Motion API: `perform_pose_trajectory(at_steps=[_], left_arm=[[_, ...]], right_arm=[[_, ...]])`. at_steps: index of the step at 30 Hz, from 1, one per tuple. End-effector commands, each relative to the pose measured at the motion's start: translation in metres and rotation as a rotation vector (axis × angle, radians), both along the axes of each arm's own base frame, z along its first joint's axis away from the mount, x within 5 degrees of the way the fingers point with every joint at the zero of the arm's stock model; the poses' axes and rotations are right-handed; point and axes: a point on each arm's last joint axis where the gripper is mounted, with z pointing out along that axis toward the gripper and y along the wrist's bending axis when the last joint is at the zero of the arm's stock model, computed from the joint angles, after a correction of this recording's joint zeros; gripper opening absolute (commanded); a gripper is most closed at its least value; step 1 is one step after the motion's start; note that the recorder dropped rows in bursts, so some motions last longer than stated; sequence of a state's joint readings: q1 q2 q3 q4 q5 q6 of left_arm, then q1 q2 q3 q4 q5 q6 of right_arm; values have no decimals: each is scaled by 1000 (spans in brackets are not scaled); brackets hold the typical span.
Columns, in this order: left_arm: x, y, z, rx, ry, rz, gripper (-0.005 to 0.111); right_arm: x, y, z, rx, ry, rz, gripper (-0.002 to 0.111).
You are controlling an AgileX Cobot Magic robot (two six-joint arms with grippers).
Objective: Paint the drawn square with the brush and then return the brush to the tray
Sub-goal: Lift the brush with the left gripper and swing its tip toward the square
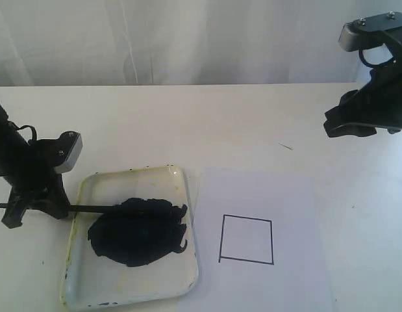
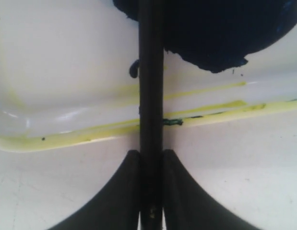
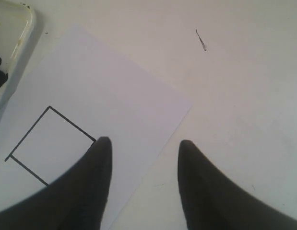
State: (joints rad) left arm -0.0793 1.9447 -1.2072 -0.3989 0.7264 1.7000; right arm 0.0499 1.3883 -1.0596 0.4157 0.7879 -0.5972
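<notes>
- The left gripper (image 1: 63, 209) is clenched on the brush (image 1: 97, 208). In the left wrist view both black fingers (image 2: 124, 191) press against the handle, one on each side, with no gap.
- In the exterior view this claw sits just outside the tray (image 1: 132, 171), at the tray's 9 o'clock.
- From the claw the brush runs toward 3 o'clock. It crosses the yellow-stained rim and its far end lies in the blue-black paint puddle (image 1: 139, 235); the tip itself is lost in the dark paint.
- The tray lies at about 7 o'clock in the exterior view, on the white table (image 1: 188, 117).
- The right gripper (image 1: 347, 127) is released: its jaws stand well apart with nothing between them. It is held above the table at about 2 o'clock.
- Below it lies the white paper (image 1: 265, 195), just beside the tray's 3 o'clock rim. I cannot tell whether they touch.
- The drawn square (image 1: 246, 239) is on that paper, at about 5 o'clock in the exterior view. It has a thin black outline and its inside is blank.
</notes>
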Motion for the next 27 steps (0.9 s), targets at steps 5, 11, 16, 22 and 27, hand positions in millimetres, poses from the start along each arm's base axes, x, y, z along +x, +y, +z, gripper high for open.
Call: perform_pose_trajectory(at_steps=[5,11,16,22,27], left_arm=[[-2,-2,2,-14,18,-9,0],[-3,-2,11,-11,-3,-16,0],[-6,-2,30,-16,-55,-15,0],[-13,-2,49,-28,-71,-27,0],[-19,1,67,-1,-96,-7,0]], right_arm=[[0,0,-1,-3,-2,8,42],[-1,1,-2,-2,14,15,42],[-2,1,-2,-55,-14,107,42],[-1,5,-1,-80,-68,223,42],[4,10,-11,-43,-42,285,42]])
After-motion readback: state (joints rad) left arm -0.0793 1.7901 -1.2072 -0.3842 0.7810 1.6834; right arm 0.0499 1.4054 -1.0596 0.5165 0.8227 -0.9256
